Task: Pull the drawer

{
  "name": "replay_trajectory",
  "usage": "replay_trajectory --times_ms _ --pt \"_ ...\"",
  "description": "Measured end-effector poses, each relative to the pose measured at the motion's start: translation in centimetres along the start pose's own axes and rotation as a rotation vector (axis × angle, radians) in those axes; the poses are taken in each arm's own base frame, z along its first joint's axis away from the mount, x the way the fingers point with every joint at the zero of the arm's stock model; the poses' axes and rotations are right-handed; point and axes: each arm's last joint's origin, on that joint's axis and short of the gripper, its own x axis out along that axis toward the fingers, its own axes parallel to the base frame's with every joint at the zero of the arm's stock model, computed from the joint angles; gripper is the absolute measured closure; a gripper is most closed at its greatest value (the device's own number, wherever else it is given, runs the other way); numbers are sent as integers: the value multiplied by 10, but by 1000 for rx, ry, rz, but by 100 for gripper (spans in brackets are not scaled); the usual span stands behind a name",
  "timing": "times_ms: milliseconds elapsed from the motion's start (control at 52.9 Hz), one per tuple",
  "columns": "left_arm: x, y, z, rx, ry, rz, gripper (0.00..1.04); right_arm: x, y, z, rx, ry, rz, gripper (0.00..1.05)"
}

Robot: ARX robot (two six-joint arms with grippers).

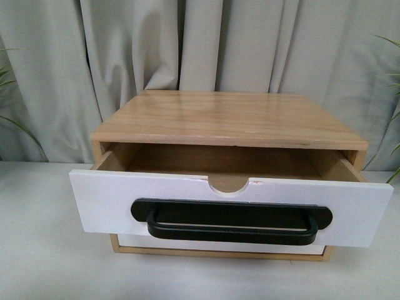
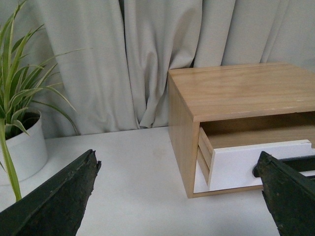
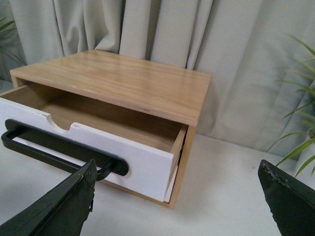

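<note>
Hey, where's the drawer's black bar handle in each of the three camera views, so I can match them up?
Front view: the black bar handle sits low and central, across the white drawer front.
Left wrist view: only one end shows, beside the left gripper's finger.
Right wrist view: it runs along the drawer front, next to the right gripper's finger.
Shared landmark: the cabinet's wood top.

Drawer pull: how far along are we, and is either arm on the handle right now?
Done: the drawer stands well out of the cabinet, its wooden inside showing. In hand: nothing. The left gripper and right gripper both have their jaws open, off the black handle. Left: at most a further pull. Whether it is fully out, I cannot tell.
</note>
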Motion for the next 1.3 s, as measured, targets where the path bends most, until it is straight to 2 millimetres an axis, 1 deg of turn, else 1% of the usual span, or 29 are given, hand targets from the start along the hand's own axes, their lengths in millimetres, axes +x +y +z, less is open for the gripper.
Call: replay_trajectory --times_ms 57,170,208,227,246,284,303,340,359,378,397,492,511,567,624,643,700,851,945,1040,1153,1248,1305 --pt "0 0 -1 -22 0 5 7 -1 1 -2 41 6 0 9" --pt "-1 0 -1 -39 -1 2 7 -1 1 -2 64 6 0 9" --pt "-1 -1 -4 -57 36 63 14 -1 1 -2 68 5 0 9" --pt "-2 -1 -6 -66 53 107 19 -1 1 -2 80 12 -32 10" --pt "-2 -1 -9 -69 60 126 25 -1 2 -3 91 22 -107 15" --pt "-4 -2 -13 -72 63 131 34 -2 1 -4 106 31 -198 22" --pt "-4 -2 -14 -72 63 132 36 -4 0 -6 109 34 -246 27" --pt "-5 -3 -17 -74 64 135 43 -5 -2 -8 117 38 -284 34" --pt "-5 -3 -19 -74 65 136 46 -5 -2 -9 117 38 -285 34" --pt "-6 -3 -19 -74 65 136 48 -6 -2 -10 121 39 -290 38" --pt "-6 -3 -21 -75 66 136 52 -7 -3 -11 122 37 -297 42" --pt "-8 -4 -30 -77 68 135 75 -11 -5 -17 126 37 -296 65" --pt "-8 -5 -30 -77 68 135 77 -12 -5 -17 127 37 -296 67" --pt "-10 -5 -34 -77 66 135 90 -15 -10 -20 129 36 -268 80" --pt "-15 -6 -37 -78 81 134 100 -17 -13 -22 129 36 -293 90" --pt "-17 -7 -40 -83 85 135 101 -18 -14 -22 129 34 -301 93" --pt "-20 -7 -40 -85 67 136 101 -19 -14 -24 130 36 -306 104" --pt "-21 -8 -44 -85 60 136 101 -21 -13 -27 131 35 -301 104" --pt "-21 -8 -47 -85 64 136 101 -23 -11 -35 131 31 -302 104" --pt "-21 -8 -49 -87 65 136 101 -29 -9 -39 136 65 -297 104" --pt "-21 -8 -51 -87 64 135 101 -33 -8 -37 131 30 -301 104" --pt "-22 -9 -59 -87 59 136 101 -33 -8 -37 131 32 -301 104" --pt "-22 -9 -60 -88 63 136 101 -33 -8 -37 131 32 -301 104"
